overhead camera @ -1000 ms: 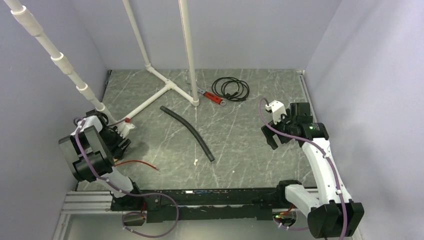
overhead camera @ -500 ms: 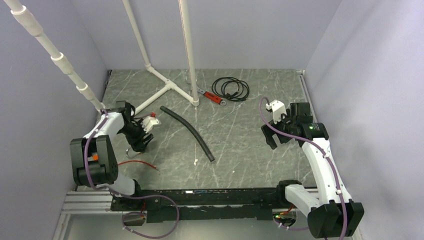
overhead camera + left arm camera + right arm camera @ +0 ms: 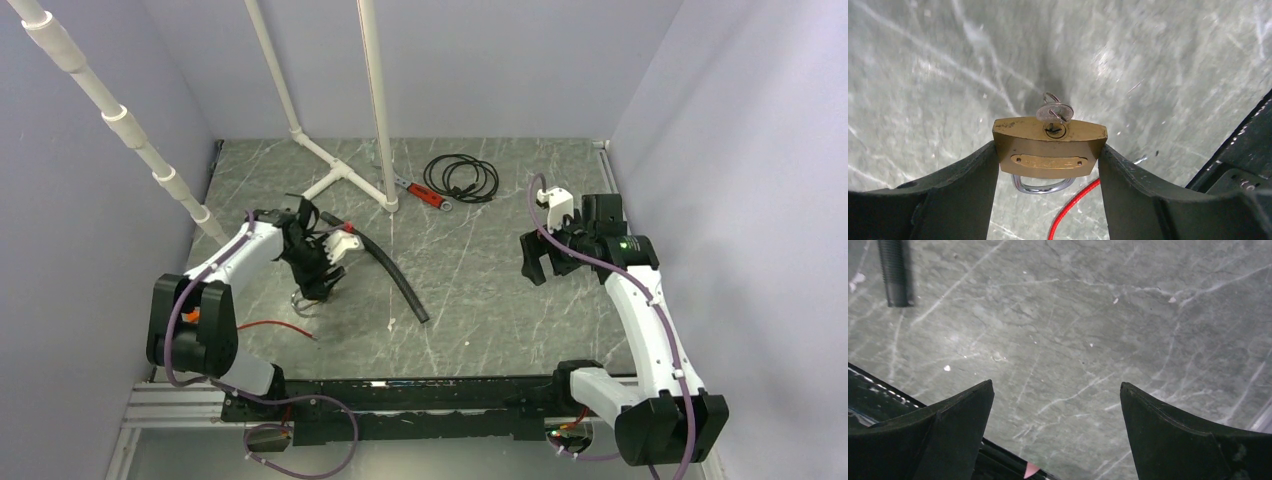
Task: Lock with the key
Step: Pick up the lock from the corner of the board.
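In the left wrist view a brass padlock (image 3: 1050, 150) sits clamped by its two ends between my left gripper's (image 3: 1048, 146) dark fingers. A silver key (image 3: 1053, 112) sticks out of the keyhole on its near face, and the chrome shackle (image 3: 1040, 186) points away from the wrist. From above, the left gripper (image 3: 312, 285) hangs over the left-middle of the table, next to the black hose. My right gripper (image 3: 540, 262) hovers at the right side, well apart from the padlock. Its jaws stand wide with only bare table between them (image 3: 1055, 385).
A black hose (image 3: 378, 265) lies diagonally mid-table; its end (image 3: 895, 270) shows in the right wrist view. A red wire (image 3: 275, 325) lies near the left front. A coiled black cable (image 3: 460, 177), a red-handled tool (image 3: 425, 193) and a white pipe frame (image 3: 340, 172) sit at the back.
The left arm has swung from the left wall rightward to the hose, carrying the padlock. The right gripper has shifted slightly back and turned.
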Controlling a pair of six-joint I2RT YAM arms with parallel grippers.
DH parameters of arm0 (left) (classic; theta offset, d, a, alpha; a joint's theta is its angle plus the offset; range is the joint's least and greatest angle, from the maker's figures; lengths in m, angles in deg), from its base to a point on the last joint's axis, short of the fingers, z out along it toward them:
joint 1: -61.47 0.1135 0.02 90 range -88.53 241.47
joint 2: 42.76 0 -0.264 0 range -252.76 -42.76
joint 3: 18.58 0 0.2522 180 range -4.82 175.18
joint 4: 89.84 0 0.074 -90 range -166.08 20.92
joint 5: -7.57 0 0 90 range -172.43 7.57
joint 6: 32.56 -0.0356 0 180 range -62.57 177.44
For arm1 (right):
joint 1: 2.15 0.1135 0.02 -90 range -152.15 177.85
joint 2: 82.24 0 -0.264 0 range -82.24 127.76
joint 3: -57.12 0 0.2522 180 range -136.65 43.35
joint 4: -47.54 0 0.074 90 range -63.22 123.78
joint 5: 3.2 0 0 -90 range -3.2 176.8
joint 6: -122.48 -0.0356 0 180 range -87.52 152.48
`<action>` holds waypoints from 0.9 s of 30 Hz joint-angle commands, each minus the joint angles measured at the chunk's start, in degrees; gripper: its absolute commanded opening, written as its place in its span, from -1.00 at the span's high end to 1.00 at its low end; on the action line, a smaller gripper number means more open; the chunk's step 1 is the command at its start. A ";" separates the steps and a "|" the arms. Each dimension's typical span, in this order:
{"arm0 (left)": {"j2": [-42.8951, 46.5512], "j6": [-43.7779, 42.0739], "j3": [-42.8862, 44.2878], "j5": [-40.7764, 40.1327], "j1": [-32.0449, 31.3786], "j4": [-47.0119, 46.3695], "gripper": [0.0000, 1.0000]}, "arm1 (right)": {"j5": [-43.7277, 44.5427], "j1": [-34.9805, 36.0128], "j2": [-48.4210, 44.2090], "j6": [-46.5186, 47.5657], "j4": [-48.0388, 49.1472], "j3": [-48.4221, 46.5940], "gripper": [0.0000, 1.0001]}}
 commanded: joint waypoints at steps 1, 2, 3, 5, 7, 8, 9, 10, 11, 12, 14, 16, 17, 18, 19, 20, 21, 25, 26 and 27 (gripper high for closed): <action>0.78 5.17 4.22 1.32 -6.42 -0.98 0.40 | -4.58 0.18 0.89 -5.42 2.68 -2.86 -0.99; 0.52 5.96 4.83 0.96 -7.99 -1.15 0.41 | -5.06 0.16 1.04 -6.05 2.93 -2.80 -0.99; 0.31 6.72 5.38 0.62 -9.71 -1.34 0.41 | -5.59 0.15 1.21 -6.88 3.20 -2.73 -0.99; -0.20 8.06 6.84 -0.04 -12.85 -1.56 0.42 | -6.82 0.18 1.82 -8.86 3.81 -2.57 -0.99; -1.07 9.59 8.48 -0.03 -15.53 -1.50 0.43 | -8.72 0.15 2.47 -11.23 4.68 -2.22 -0.99; -1.58 10.39 9.40 0.18 -16.76 -1.64 0.45 | -9.82 0.16 2.90 -12.60 5.10 -1.98 -0.99; -2.08 11.21 10.13 0.36 -17.88 -1.82 0.45 | -11.05 0.20 3.39 -14.15 5.57 -1.74 -0.99; -2.45 11.67 10.82 0.43 -19.19 -2.07 0.45 | -12.75 0.20 4.04 -15.61 6.10 -1.54 -0.99; -2.77 12.05 11.43 0.25 -20.57 -2.46 0.46 | -14.12 0.16 4.67 -17.52 6.93 -1.21 -0.99; -3.04 12.45 11.99 0.10 -21.81 -2.91 0.47 | -15.54 0.18 5.40 -19.36 7.75 -1.00 -0.99; -3.96 13.55 13.61 0.35 -24.16 -3.62 0.47 | -18.77 0.16 6.97 -23.90 9.78 -0.40 -0.99; -5.67 14.95 16.34 0.34 -26.05 -4.34 0.48 | -21.90 0.15 8.26 -28.68 12.77 1.00 -0.99; -6.59 15.75 17.82 0.34 -26.88 -4.56 0.49 | -23.25 0.16 9.02 -31.26 14.50 1.81 -0.99; -7.80 16.44 19.29 0.31 -27.71 -4.55 0.49 | -24.83 0.17 9.61 -33.73 16.38 2.81 -0.99; -8.87 16.90 21.07 0.41 -28.53 -4.37 0.49 | -26.35 0.22 10.20 -36.39 18.50 3.91 -0.99; -10.53 17.43 22.64 0.24 -29.77 -4.24 0.50 | -27.64 0.16 10.94 -39.45 20.89 4.90 -0.99; -11.65 17.84 24.20 0.06 -30.68 -4.27 0.51 | -28.78 0.20 11.39 -41.49 22.91 5.89 -0.99; -15.99 18.79 30.23 -0.70 -33.59 -4.38 0.53 | -31.21 0.79 13.29 -46.65 28.48 9.24 -0.99; -17.11 19.01 31.35 -0.83 -34.25 -4.50 0.53 | -31.59 1.16 13.89 -47.49 29.45 9.71 -0.99; -18.20 19.23 32.54 -1.00 -34.71 -4.81 0.53 | -31.85 1.59 14.40 -48.42 30.59 10.22 -0.99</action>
